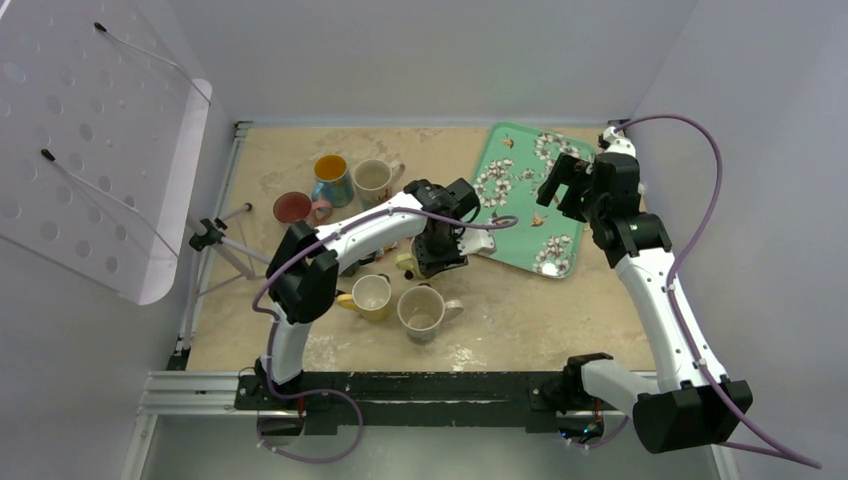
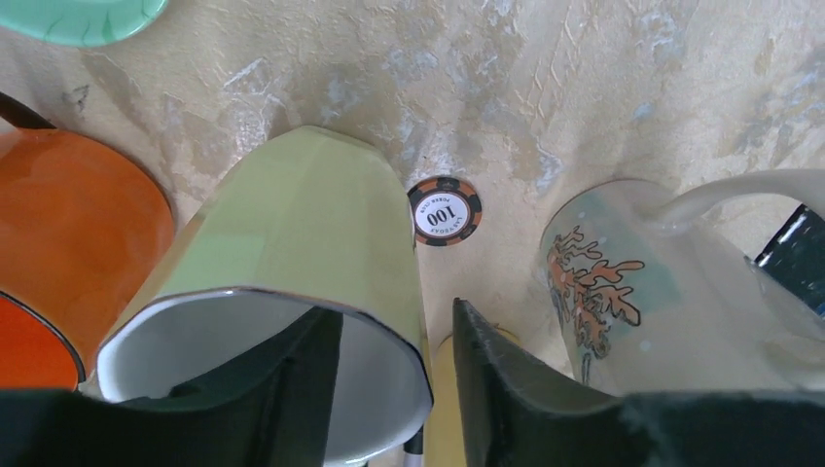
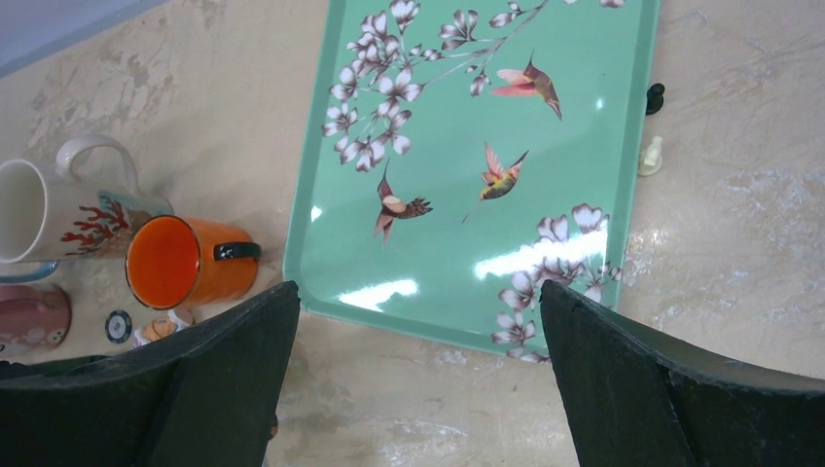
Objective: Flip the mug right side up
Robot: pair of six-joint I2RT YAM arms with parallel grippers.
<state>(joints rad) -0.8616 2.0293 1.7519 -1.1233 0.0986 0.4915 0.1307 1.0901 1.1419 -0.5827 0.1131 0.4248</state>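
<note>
Near the table's centre, the left gripper (image 2: 389, 389) opens at the green mug's (image 2: 292, 243) rim; next, rotate it upright.

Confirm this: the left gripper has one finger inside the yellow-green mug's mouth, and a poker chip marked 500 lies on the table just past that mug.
One detail is wrong. In the left wrist view the poker chip reads 100, not 500. The rest holds: the left gripper has one finger inside the mouth of the yellow-green mug, and the chip lies on the table just past it.
</note>
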